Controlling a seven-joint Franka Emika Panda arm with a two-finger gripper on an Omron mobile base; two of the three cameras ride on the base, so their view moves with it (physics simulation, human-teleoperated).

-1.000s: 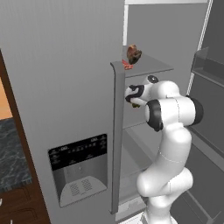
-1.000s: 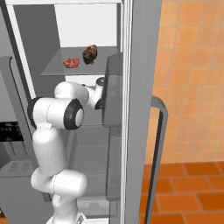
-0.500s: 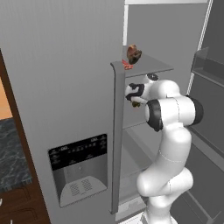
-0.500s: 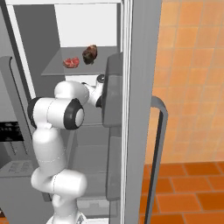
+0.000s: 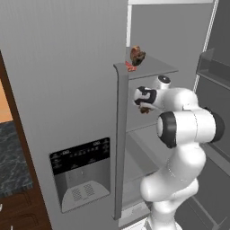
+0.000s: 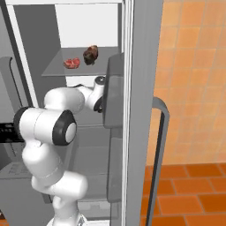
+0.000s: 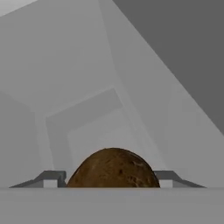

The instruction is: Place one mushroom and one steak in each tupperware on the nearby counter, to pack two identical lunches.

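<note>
You are facing the open fridge, the biggest thing here, with its door swung wide on the right and a grey shelf high inside it. A strip of the dark marbled tabletop shows at the far left of the left base view, well apart from the arm, and no tupperware can be made out on it from here.

On the shelf a steak lies flat, with a second brown mushroom just beside it.

Your pincer hangs below that shelf, inside the fridge opening, and it is closed on a mushroom: in the hand view the brown cap bulges up between the two fingertips, which sit against its sides at a moderate spread rather than drawn together.

Judge that mushroom as very light, rounded and a little yielding, so it should need only gentle pressure, and a hard squeeze could bruise it or pop it out sideways. The cap is smooth and domed, so you are best holding across its widest part, as now, not near the crown. How deep it sits between the fingers cannot be told.

The steak will likely be limp and slick; take it across a short edge, since it lies flat on the shelf.
</note>
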